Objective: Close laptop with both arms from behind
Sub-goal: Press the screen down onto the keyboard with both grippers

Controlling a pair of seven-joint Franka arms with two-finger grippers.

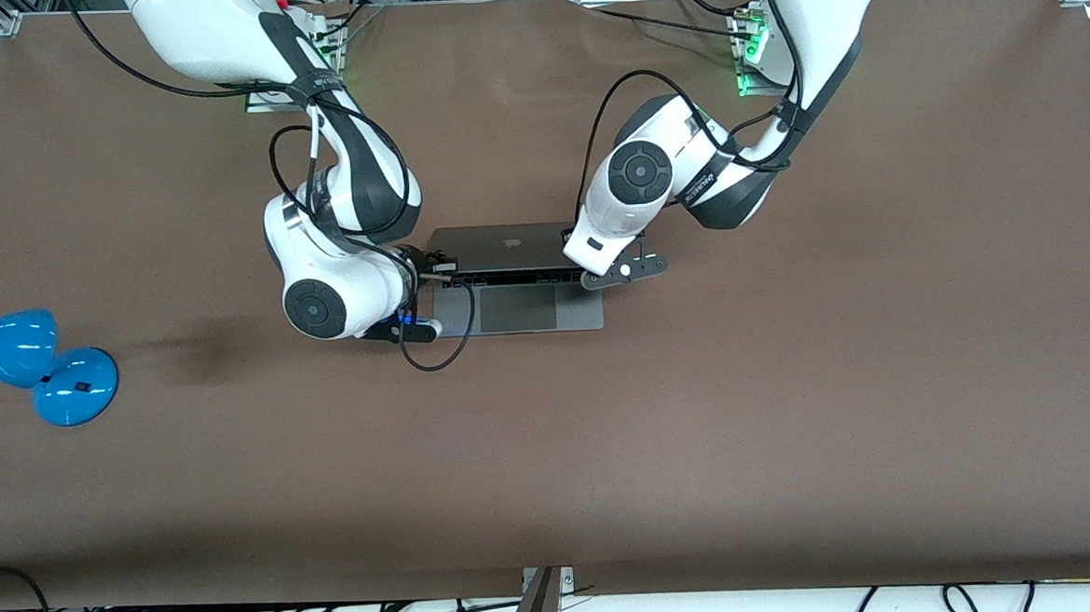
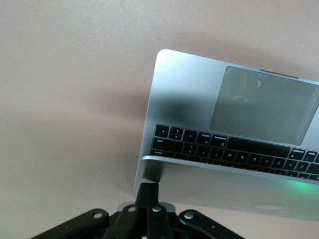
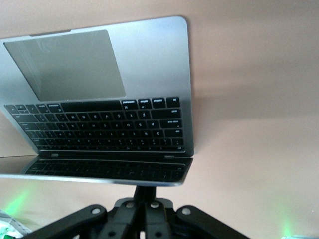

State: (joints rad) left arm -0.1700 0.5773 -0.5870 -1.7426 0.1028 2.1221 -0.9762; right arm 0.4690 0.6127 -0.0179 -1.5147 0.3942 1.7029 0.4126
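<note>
The space-grey laptop (image 1: 517, 309) lies mid-table with its keyboard and trackpad facing up. Its lid (image 1: 505, 246), apple logo showing, leans forward over the keyboard, partly lowered. My left gripper (image 1: 572, 247) is shut, its tips (image 2: 149, 188) against the back of the lid (image 2: 224, 191) at the corner toward the left arm's end. My right gripper (image 1: 435, 263) is shut, its tips (image 3: 148, 190) against the lid's top edge (image 3: 109, 179) at the other corner. In the right wrist view the keyboard (image 3: 99, 127) is reflected in the screen.
A blue desk lamp (image 1: 39, 360) lies on the brown table (image 1: 791, 377) toward the right arm's end. A black cable loop (image 1: 436, 354) hangs from the right wrist beside the laptop's front corner. Cables run along the table's near edge.
</note>
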